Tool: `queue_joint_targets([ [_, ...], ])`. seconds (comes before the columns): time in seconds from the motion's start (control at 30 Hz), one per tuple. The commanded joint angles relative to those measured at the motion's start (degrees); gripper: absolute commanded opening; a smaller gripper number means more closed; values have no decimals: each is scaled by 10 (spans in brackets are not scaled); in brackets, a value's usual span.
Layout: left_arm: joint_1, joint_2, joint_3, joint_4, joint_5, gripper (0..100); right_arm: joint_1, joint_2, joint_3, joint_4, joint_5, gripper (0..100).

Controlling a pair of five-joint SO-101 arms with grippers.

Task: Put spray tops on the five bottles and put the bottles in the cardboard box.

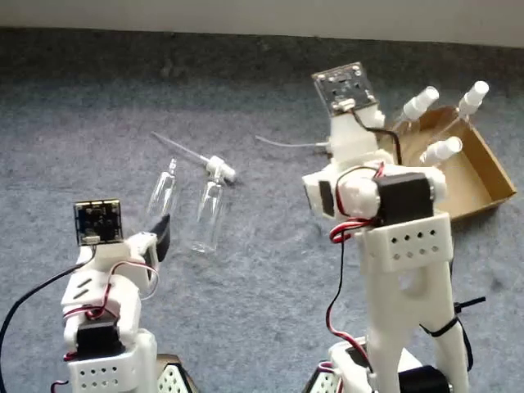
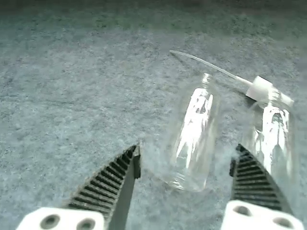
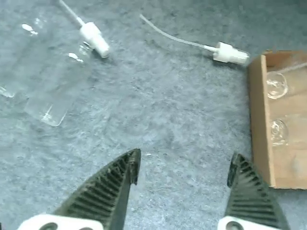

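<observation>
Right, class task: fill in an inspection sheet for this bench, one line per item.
Surface: grey carpet, flat.
Job's things: two uncapped bottles lying side by side; two loose spray tops; cardboard box holding three capped bottles.
Clutter: nothing seen.
Grippers: left gripper open at one bottle's base; right gripper open above bare carpet.
Cables: red and black wires on both arms.
Surroundings: pale strip beyond the carpet.
</observation>
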Motion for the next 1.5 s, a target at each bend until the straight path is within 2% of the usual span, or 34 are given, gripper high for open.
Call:
queue_joint_targets([
  [0.0, -49, 0, -28, -42, -4, 274, -67, -15, -27, -5, -61, 260],
  [0.2, -48, 0, -27, -41, -4, 274, -150, -15, 15, -103, -150, 260],
  [0.4, -50, 0, -28, -41, -4, 274, -165, -13, 131, -227, -157, 260],
  [0.53, -51, 0, -28, -42, -4, 274, -165, 26, 172, -256, -158, 260],
  [0.63, -51, 0, -28, -43, -4, 274, -166, 80, 134, -259, -162, 260],
  [0.77, -51, 0, -28, -43, -4, 274, -165, 150, 71, -258, -228, 260],
  [0.93, -66, 0, -27, -44, -4, 274, -182, 214, 22, -264, -265, 260],
  [1.13, -67, 0, -27, -44, -4, 274, -206, 284, -11, -311, -366, 260],
  [1.47, -66, 0, -27, -44, -4, 274, -235, 376, -14, -374, -368, 262],
])
